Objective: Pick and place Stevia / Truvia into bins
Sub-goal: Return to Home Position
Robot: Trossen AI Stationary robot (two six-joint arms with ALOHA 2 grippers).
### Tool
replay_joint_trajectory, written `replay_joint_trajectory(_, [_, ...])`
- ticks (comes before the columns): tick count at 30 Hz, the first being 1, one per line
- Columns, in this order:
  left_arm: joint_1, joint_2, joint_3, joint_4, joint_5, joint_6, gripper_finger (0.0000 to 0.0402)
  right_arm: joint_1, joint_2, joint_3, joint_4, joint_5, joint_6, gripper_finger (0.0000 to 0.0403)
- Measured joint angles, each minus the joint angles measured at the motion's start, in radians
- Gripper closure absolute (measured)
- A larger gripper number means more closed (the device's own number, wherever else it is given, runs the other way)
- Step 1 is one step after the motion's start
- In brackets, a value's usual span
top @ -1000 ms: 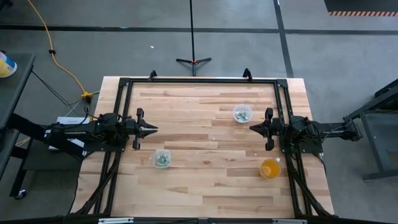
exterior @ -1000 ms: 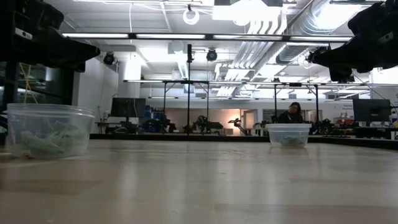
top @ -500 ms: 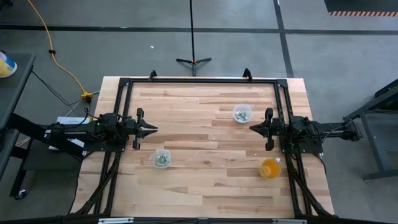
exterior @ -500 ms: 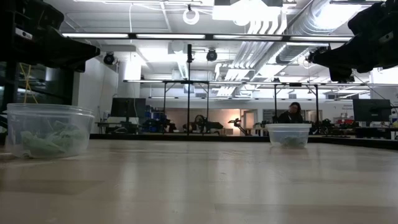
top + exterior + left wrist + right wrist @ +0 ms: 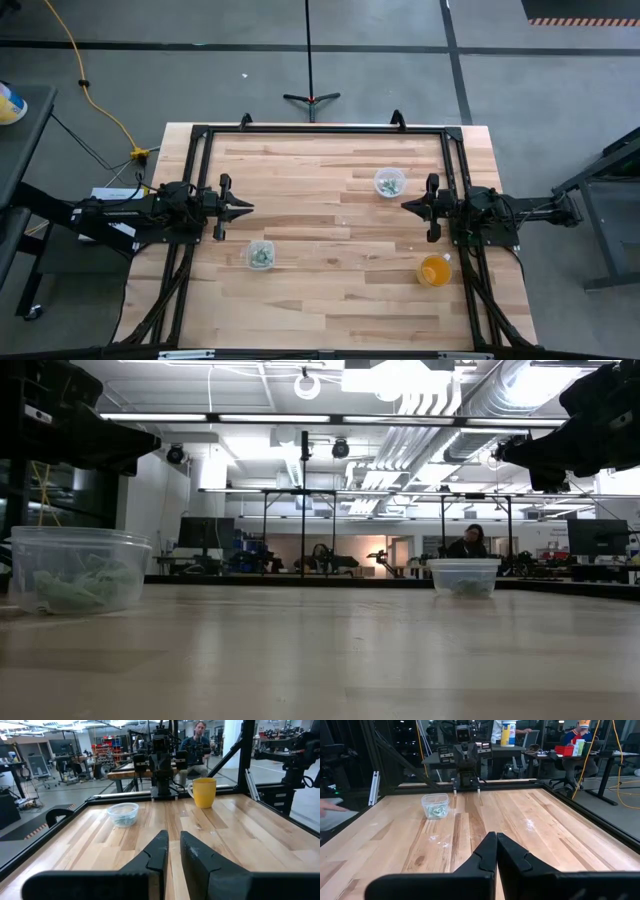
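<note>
Two clear cups stand on their bases on the wooden table, each with pale green packets inside. One cup (image 5: 389, 182) (image 5: 123, 813) (image 5: 463, 577) is toward the far right; the other cup (image 5: 260, 255) (image 5: 435, 805) (image 5: 75, 568) is toward the near left. I see no packet lying loose on the table. My left gripper (image 5: 247, 208) (image 5: 174, 842) hovers at the left side with a narrow gap between its fingers. My right gripper (image 5: 405, 206) (image 5: 496, 839) hovers at the right side, fingers together. Both are above the table and hold nothing.
An orange cup (image 5: 435, 270) (image 5: 202, 791) stands near the right arm's base on the near right. A black frame (image 5: 320, 130) runs round the table edge. Bare wood (image 5: 320, 210) lies between the two grippers. A person sits in the room behind (image 5: 470, 542).
</note>
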Motion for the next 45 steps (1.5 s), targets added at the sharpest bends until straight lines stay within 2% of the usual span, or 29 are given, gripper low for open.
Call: replay_joint_trajectory(45, [0.0, 0.0, 0.0, 0.0, 0.001, 0.0, 0.0318, 0.0, 0.0, 0.001, 0.0, 0.0, 0.0, 0.0402])
